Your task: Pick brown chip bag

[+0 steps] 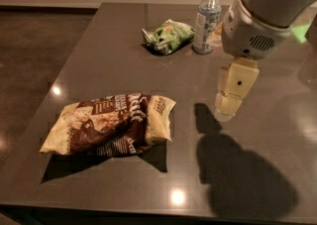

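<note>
The brown chip bag [111,124] lies flat on the dark table [148,75] at the front left, dark brown with cream-yellow ends and white lettering. My gripper [229,102] hangs from the white arm in the right half of the view, above the table. It is to the right of the bag and apart from it, with a gap of bare table between them. Its shadow falls on the table below and to the left.
A small green snack bag [167,36] lies at the back middle of the table. A clear water bottle [206,19] with a white cap stands upright just right of it. The table's left edge runs diagonally beside the dark floor [34,55].
</note>
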Robot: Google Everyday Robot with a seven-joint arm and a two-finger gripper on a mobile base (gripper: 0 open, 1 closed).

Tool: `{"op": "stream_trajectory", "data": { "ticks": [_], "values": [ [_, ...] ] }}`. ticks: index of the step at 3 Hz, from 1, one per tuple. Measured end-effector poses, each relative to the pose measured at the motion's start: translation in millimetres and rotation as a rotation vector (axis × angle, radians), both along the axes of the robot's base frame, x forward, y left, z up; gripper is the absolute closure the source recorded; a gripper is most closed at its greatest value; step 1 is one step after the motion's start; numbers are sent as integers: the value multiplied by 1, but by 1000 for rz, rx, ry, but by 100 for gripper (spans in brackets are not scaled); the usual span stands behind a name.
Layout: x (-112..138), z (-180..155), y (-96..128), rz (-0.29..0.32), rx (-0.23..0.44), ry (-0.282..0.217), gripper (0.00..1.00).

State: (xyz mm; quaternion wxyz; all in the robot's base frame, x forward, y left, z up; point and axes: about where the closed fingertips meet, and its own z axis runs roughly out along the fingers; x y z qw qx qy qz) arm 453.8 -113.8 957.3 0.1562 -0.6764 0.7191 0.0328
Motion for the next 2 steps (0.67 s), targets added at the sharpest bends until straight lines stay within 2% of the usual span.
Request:
{"op": "stream_trajectory", "data": {
  "ticks": [2],
  "values": [
    [-10, -28, 77, 154, 44, 65, 0]
  ]
}}
